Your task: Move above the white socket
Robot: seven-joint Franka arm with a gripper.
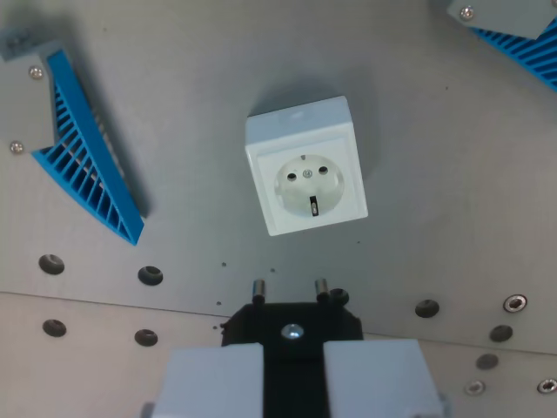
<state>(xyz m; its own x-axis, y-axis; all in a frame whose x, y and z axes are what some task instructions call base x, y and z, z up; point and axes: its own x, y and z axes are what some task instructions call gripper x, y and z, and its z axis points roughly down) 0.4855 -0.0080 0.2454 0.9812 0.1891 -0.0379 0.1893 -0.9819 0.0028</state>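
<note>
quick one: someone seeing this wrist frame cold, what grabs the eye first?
The white socket sits near the middle of the frame on the grey metal plate, its round face up and slightly rotated. Next, the bright blue ribbed bracket at the wrist view's left, with another blue piece cut off at top right. At the bottom edge, the gripper holds a black plug, pins toward the socket.

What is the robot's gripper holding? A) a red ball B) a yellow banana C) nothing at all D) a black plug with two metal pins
D: the gripper clamps a black plug whose two metal pins point toward the white socket.
</note>
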